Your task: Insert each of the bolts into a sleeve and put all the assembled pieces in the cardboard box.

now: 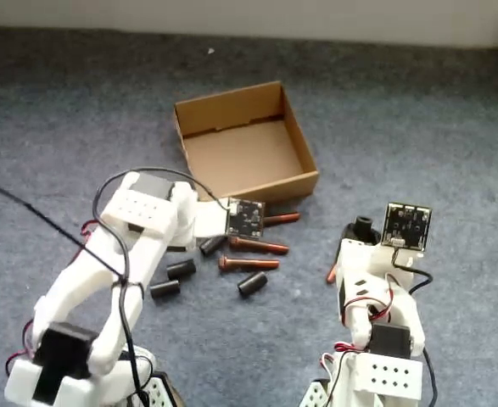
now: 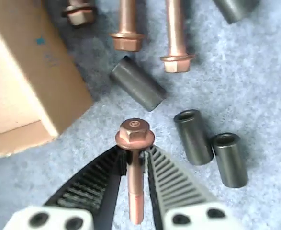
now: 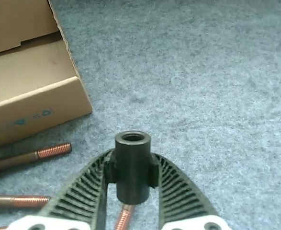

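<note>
Bolt (image 2: pixel 135 184) clamped lengthwise in left gripper (image 2: pixel 136 153), head outward; sleeve (image 3: pixel 132 167) clamped in right gripper (image 3: pixel 132 160), bore outward

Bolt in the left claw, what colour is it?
Copper; the bolt shows best in the left wrist view.

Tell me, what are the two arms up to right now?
Left pincer shut on bolt. Right pincer shut on sleeve. Loose bolts, sleeves beside box.

The left arm (image 1: pixel 104 280) and right arm (image 1: pixel 363 284) are recorded as white-shelled, with black motor blocks (image 1: pixel 62 349). Red and black cables (image 1: pixel 123 254) are looped alongside; ribbed black fingers (image 2: pixel 95 184) are fitted.
</note>
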